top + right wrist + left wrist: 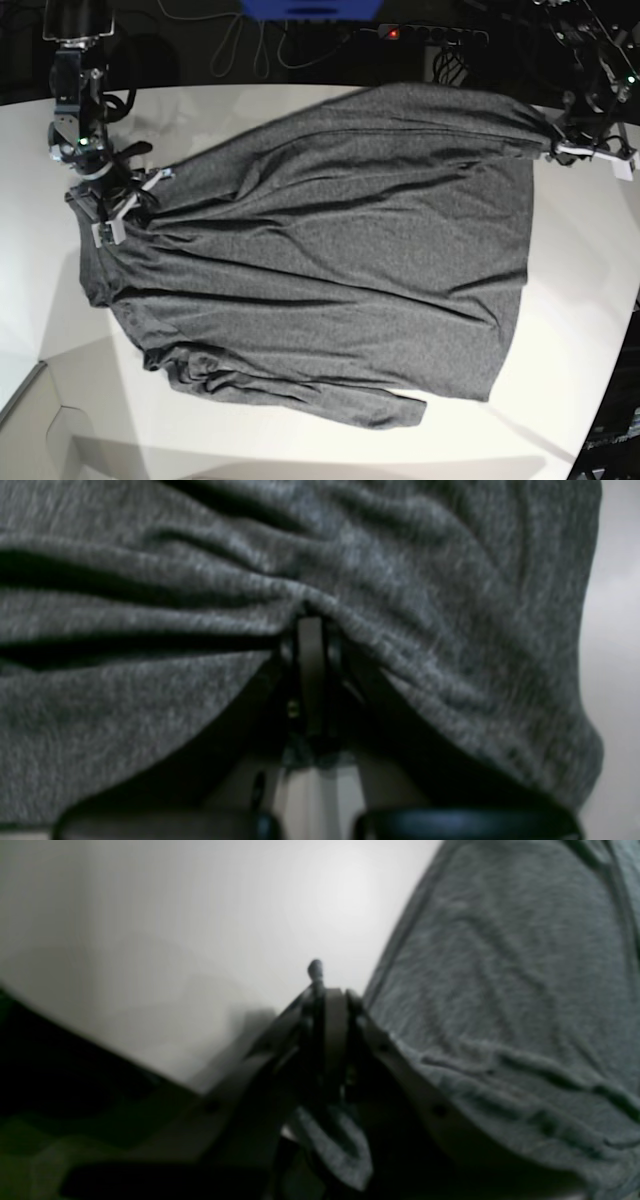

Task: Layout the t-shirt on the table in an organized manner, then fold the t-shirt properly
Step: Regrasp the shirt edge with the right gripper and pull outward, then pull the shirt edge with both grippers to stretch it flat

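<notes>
The dark heather-grey t-shirt (pixel 340 250) lies spread across the white table (pixel 590 300), wrinkled, with a bunched edge at the front. My left gripper (pixel 552 145) is shut on the t-shirt's far right corner. In the left wrist view the shut gripper (pixel 322 990) pinches a scrap of cloth, and the t-shirt (pixel 500 990) lies to its right on the table (pixel 200 915). My right gripper (pixel 135 205) is shut on the t-shirt's left edge. In the right wrist view the gripper (pixel 310 622) is buried in folds of the t-shirt (pixel 200 580).
Cables and a power strip with a red light (pixel 400 33) lie behind the table, beside a blue object (pixel 310 8). The table's curved edge (pixel 610 380) runs down the right. Dark floor (pixel 75 1090) shows past the edge in the left wrist view.
</notes>
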### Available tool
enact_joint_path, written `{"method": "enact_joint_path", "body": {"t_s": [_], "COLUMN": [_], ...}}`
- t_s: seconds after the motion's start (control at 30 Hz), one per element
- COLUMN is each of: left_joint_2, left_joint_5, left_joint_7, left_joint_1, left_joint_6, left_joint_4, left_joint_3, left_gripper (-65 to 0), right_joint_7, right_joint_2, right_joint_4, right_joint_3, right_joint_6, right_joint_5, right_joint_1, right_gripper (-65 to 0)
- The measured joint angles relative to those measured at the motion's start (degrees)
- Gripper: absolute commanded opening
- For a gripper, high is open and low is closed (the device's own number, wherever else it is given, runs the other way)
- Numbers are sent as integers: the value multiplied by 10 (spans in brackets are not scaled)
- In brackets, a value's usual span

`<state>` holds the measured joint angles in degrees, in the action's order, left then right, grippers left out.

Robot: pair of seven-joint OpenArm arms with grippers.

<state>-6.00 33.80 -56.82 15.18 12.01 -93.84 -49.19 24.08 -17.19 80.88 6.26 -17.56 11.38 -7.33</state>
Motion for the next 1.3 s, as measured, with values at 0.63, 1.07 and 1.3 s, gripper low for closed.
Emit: {"method": "enact_joint_path", "body": {"t_s": [0.63, 1.07, 1.3], "left_joint_2": [7, 6, 12], "left_joint_5": [-1, 80, 26], "left_joint_7": [-2, -5, -2], "left_joint_1": [0, -30, -90], "left_joint_6": [0, -7, -2], "left_joint_4": [-3, -82, 49], "left_joint_3": [-2, 19, 126], "left_gripper": [-374, -394, -650], "right_joint_7": [18, 17, 18], "right_joint_2": [1, 1, 3], "right_joint_4": [146, 146, 146], "right_joint_3": [4, 4, 22], "right_joint_6": [8, 8, 8], "right_joint_5": [-7, -7, -5], "right_joint_1": [-100, -103, -104], "right_gripper": [-646, -646, -646]}}
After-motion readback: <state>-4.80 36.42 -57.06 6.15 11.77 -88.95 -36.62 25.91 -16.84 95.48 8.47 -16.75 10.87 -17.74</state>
